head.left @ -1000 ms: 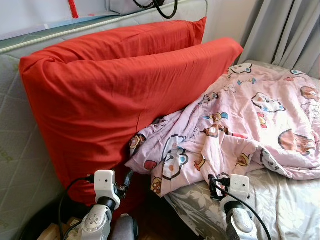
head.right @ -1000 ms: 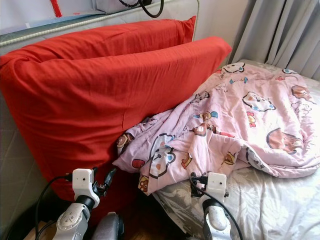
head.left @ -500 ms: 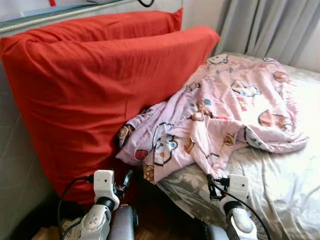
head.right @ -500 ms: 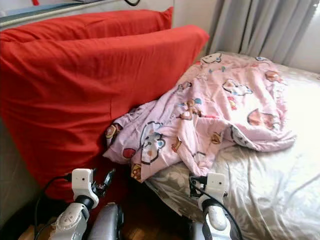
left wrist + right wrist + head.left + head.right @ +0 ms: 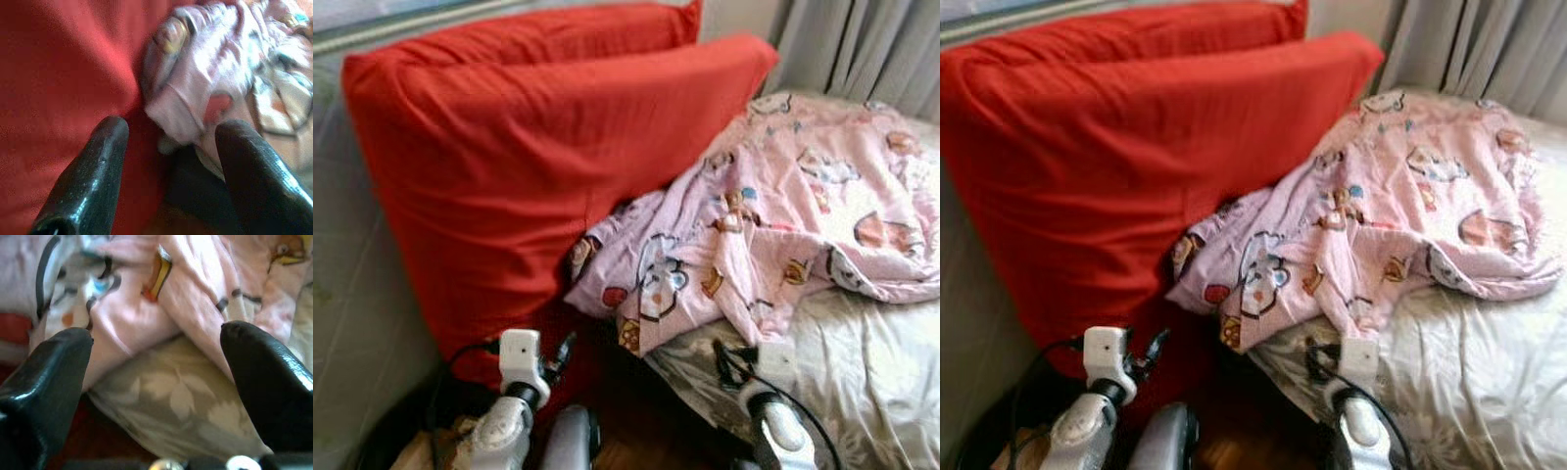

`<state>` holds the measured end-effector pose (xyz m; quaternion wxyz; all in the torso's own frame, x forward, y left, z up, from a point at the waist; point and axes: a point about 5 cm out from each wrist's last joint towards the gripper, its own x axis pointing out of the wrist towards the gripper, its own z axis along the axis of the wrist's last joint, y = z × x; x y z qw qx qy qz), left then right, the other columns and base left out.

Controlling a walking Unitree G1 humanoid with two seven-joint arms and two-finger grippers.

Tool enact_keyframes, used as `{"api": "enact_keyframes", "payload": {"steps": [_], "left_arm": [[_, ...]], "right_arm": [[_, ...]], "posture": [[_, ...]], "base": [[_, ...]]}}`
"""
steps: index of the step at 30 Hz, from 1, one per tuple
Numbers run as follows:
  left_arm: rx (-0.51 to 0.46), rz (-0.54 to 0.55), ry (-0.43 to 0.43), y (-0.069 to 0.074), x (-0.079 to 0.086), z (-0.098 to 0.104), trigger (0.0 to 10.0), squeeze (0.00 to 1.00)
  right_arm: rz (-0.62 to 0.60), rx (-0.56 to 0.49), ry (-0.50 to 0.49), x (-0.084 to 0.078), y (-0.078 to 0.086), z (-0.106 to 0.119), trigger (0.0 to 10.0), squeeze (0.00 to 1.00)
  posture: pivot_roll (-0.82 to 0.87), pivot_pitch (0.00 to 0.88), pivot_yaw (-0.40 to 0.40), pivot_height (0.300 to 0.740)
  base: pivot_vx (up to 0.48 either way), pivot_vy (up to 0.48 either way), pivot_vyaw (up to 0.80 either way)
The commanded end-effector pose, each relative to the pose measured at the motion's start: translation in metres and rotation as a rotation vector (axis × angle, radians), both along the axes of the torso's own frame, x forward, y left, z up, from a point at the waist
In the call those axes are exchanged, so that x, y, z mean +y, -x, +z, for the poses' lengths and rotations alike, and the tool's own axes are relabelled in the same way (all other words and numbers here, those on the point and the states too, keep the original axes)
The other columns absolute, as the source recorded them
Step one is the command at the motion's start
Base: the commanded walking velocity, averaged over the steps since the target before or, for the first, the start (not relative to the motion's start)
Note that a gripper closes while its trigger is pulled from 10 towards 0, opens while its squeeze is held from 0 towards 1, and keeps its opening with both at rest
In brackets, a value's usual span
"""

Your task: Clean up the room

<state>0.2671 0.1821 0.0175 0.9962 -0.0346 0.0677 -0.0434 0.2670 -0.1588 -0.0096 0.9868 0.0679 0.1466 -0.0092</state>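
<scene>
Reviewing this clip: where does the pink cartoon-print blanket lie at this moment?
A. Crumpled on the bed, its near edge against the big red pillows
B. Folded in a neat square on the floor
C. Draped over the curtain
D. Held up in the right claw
A. The pink blanket lies crumpled on the grey floral bedsheet, its edge bunched against the red pillows; both the left claw and the right claw are open and hold nothing.

Silver arms [image 5: 499, 436], white wrist cameras [image 5: 520, 351], black cables, black jaws.

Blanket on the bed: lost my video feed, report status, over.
Both pincers open, empty, low before the bed: left pincer, right pincer. Pink blanket crumpled on grey sheet, untouched. Red pillows lean against its left edge.
</scene>
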Motion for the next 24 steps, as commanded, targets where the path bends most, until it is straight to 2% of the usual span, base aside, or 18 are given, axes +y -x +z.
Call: {"api": "enact_keyframes", "payload": {"steps": [1,7,15,16,19,21,23,24], "left_arm": [[-0.004,-0.028,0.013,-0.002,-0.011,0.001,10.0,0.00],[-0.003,-0.029,0.014,-0.002,-0.011,0.001,10.0,0.00],[-0.005,-0.030,0.015,-0.003,-0.010,0.001,10.0,0.00],[-0.005,-0.029,0.012,-0.002,-0.010,0.001,10.0,0.00],[-0.004,-0.028,0.011,-0.002,-0.009,0.001,10.0,0.00],[-0.004,-0.028,0.009,-0.002,-0.008,0.001,10.0,0.00],[-0.004,-0.030,0.007,-0.002,-0.008,0.001,10.0,0.00],[-0.005,-0.030,0.007,-0.002,-0.008,0.001,10.0,0.00]], "right_arm": [[-0.051,0.023,0.003,-0.014,0.005,-0.004,10.0,0.00],[-0.058,0.028,0.008,-0.017,0.005,-0.004,10.0,0.00],[-0.128,0.051,0.029,-0.028,0.006,-0.005,10.0,0.00],[-0.174,0.067,0.039,-0.035,0.006,-0.006,10.0,0.00],[-0.208,0.093,0.061,-0.042,0.008,-0.008,10.0,0.00],[-0.251,0.151,0.059,-0.049,0.012,-0.013,10.0,0.00],[-0.245,0.169,0.031,-0.050,0.013,-0.015,10.0,0.00],[-0.214,0.195,0.050,-0.048,0.013,-0.017,10.0,0.00]], "posture": [[0.09,0.045,-0.040,0.591],[0.10,0.044,-0.039,0.591],[0.10,0.045,-0.038,0.591],[0.10,0.048,-0.036,0.591],[0.10,0.051,-0.036,0.591],[0.10,0.059,-0.034,0.591],[0.10,0.059,-0.034,0.591],[0.10,0.066,-0.031,0.591]], "base": [[0.300,0.000,0.00],[0.306,0.000,0.00],[0.309,0.000,0.00],[0.000,0.000,0.00],[0.000,0.000,0.00],[0.000,0.000,0.00],[0.000,0.000,0.00],[0.000,0.000,0.00]]}}
